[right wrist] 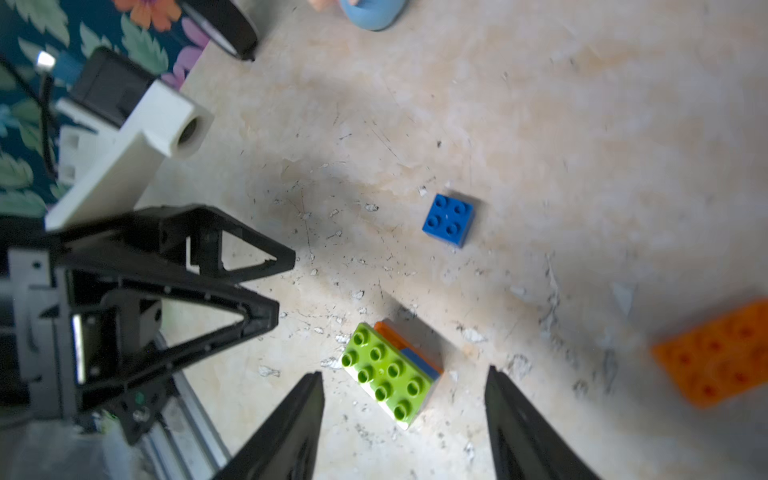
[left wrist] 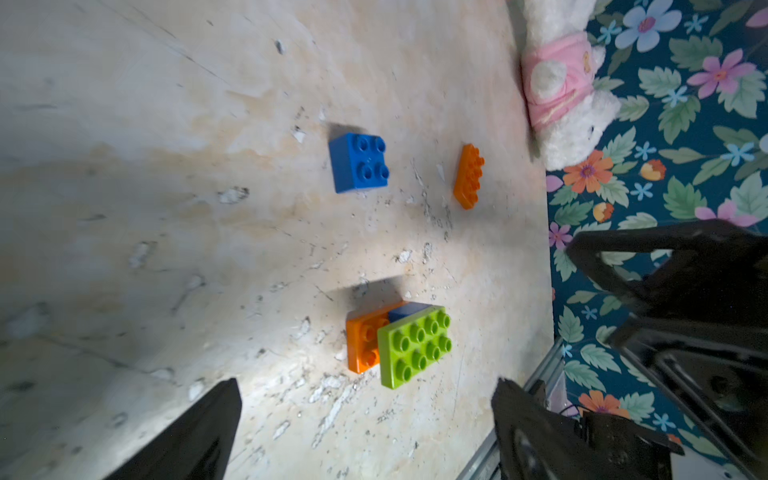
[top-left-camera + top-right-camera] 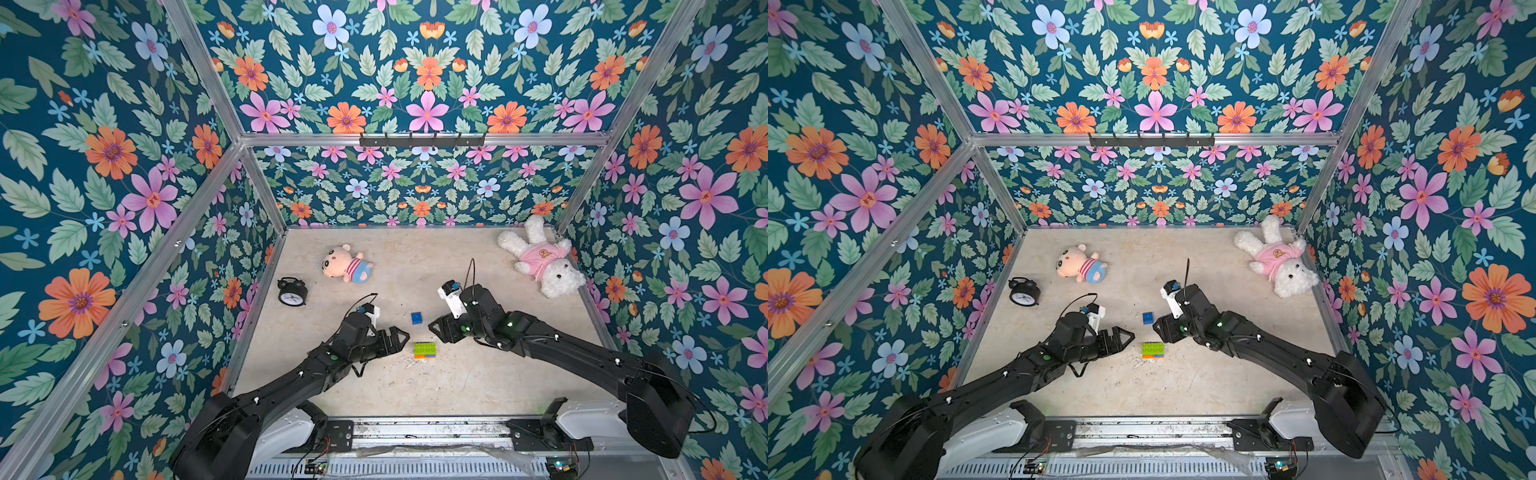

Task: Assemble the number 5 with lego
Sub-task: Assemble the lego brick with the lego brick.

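**Three rows of the number 5 were built, and the second blue brick came next.**

The partial stack [image 3: 424,350], orange at the bottom, blue between and lime-green on top, sat on the surface [image 3: 457,386] at lower centre in both top views, between the two end effectors. The left end effector [image 3: 404,341] was spread wide and empty just left of the stack. The right end effector [image 3: 435,330] had its jaws well apart with nothing between them. The loose blue brick [image 3: 417,318] lay studs up just above the stack in frame. The loose orange brick [image 2: 468,176] showed only in the wrist views. The next move probably called for gripping the blue square by its sides and pressing it onto the green's end opposite the lower blue, without letting the stack slide.
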`<state>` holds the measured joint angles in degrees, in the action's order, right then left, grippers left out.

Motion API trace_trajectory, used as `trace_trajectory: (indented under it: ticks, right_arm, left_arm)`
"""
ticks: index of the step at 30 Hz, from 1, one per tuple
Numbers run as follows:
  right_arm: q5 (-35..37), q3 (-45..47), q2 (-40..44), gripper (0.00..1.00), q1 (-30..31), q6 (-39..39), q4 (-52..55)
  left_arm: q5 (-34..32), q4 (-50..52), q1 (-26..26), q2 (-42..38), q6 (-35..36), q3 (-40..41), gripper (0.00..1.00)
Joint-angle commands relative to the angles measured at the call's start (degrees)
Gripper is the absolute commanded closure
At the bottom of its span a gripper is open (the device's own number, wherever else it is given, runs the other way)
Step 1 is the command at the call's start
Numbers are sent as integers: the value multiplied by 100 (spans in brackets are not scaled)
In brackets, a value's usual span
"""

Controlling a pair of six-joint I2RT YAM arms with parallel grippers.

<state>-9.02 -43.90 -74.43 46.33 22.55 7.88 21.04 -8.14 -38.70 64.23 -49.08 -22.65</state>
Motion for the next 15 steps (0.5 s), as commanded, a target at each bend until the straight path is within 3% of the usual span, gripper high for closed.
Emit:
trace_trajectory:
  ticks: [1,7,15]
  right_arm:
    - [42,344,88,41,6,2058,-665]
    - [-175,334,-425,45,103,2044,-447]
    - [-291,149,-939,48,208,1839,-241]
  left_arm:
    - [-267,-72,-182,357,176,-241,1]
    - [-385,-22,-399,988,276,-481,1]
    - [-298,-172,-496,1254,319,-505,1]
